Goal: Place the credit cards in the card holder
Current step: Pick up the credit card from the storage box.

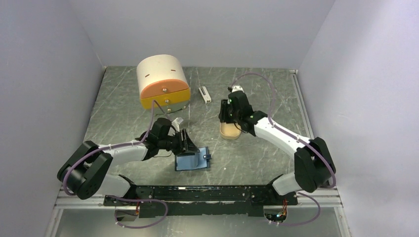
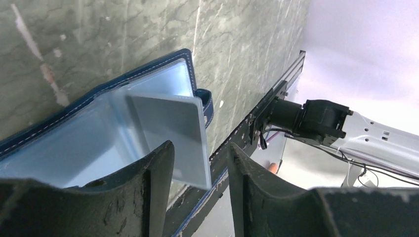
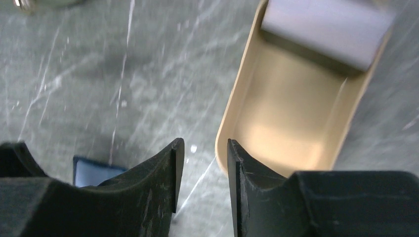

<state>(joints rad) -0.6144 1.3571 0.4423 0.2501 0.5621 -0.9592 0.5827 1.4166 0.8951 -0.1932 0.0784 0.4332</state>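
The card holder [image 1: 191, 161] lies open on the table, navy outside and light blue inside [image 2: 74, 148]. A pale grey plastic sleeve stands tilted up from its middle, its near corner reaching between my left fingers without being pinched. My left gripper [image 2: 200, 148] hovers open just over the holder [image 1: 186, 141]. My right gripper [image 3: 203, 145] stands open with nothing between its fingers, right at the near rim of a tan tin [image 3: 291, 113]. Grey-white credit cards [image 3: 321, 27] sit at the tin's far end. In the top view the right gripper [image 1: 227, 119] hangs over the tin [image 1: 230, 131].
A cream and orange round-topped box [image 1: 163, 81] with a drawer stands at the back left. A small white bar-shaped object [image 1: 204, 94] lies beside it. The black mounting rail [image 1: 197, 192] runs along the near edge. Walls close in on three sides.
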